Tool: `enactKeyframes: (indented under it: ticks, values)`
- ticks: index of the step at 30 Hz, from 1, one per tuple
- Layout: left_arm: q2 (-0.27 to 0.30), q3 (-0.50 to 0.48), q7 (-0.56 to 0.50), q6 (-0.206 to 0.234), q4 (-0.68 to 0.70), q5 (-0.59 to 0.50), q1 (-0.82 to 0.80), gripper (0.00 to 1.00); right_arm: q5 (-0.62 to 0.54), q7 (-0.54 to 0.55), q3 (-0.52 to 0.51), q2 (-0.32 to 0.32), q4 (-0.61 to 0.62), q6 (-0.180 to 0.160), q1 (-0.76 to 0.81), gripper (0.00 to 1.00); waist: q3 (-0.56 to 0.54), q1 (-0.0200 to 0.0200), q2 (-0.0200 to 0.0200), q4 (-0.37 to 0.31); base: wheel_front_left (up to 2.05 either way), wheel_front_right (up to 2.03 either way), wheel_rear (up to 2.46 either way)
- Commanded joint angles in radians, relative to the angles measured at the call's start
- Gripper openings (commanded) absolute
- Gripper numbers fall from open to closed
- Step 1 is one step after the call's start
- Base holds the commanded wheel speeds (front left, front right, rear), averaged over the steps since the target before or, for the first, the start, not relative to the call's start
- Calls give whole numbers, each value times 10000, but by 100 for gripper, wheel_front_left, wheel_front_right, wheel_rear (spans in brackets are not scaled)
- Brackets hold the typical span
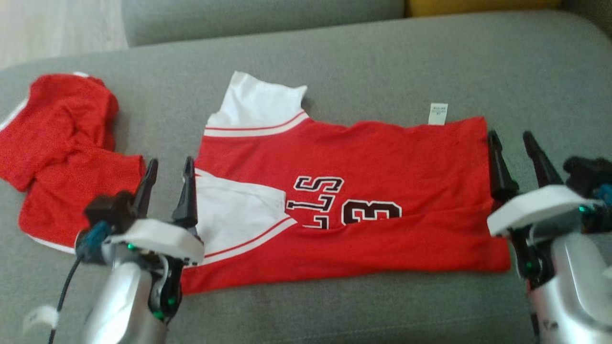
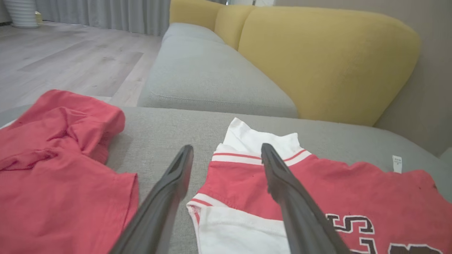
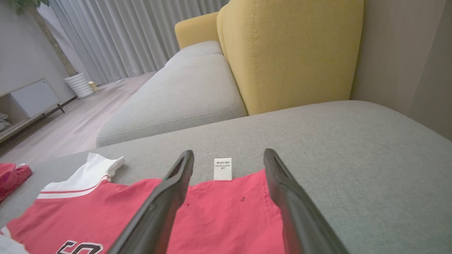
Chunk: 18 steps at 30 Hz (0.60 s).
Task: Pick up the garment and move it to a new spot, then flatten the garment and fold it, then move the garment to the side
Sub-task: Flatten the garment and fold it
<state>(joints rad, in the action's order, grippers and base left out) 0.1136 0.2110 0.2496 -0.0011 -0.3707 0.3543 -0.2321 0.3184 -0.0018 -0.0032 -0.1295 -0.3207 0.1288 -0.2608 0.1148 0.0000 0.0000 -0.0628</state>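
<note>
Flanking the garment (image 1: 382, 191), which lies flat on the grey sofa cushion (image 1: 382, 62), I hold nothing. My left fingers (image 1: 188, 193) stand apart at its white sleeve end. My right fingers (image 1: 497, 167) stand apart just beside the hem. A white label (image 1: 438, 113) pokes out past the far edge. A crumpled red cloth (image 1: 62, 143) lies further to my left, apart from the garment.

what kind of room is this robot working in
Most likely a home living room: a grey fabric sofa seat with mustard-yellow back cushions, long grey curtains and a pale wood-plank floor.
</note>
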Motion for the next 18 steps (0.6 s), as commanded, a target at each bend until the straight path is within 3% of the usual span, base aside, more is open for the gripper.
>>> enactKeyframes:
  ticks: [1, 9, 12, 18]
  values:
    - [274, -172, 119, -146, 33, -263, -1029, 100, -260, -109, 194, 42, 133, 19, -699, 100, 524, 0, 0, -159, 0, 0, 0]
    - [948, 613, -1162, -921, -1353, -805, -3908, 100, -1082, 281, 41, 310, -588, 19, -2215, 100, 1782, 0, 0, -583, 0, 0, 0]
    - [1329, 1135, -2152, -1214, -2024, -682, -5286, 100, -1205, 476, 242, 343, -770, 19, -2933, 100, 2329, 0, 0, -793, 0, 0, 0]
    - [2427, 2810, -3701, -1291, -2907, 345, -7541, 100, -1335, 643, 775, 364, -1087, 19, -4151, 100, 3194, 0, 0, -1302, 0, 0, 0]
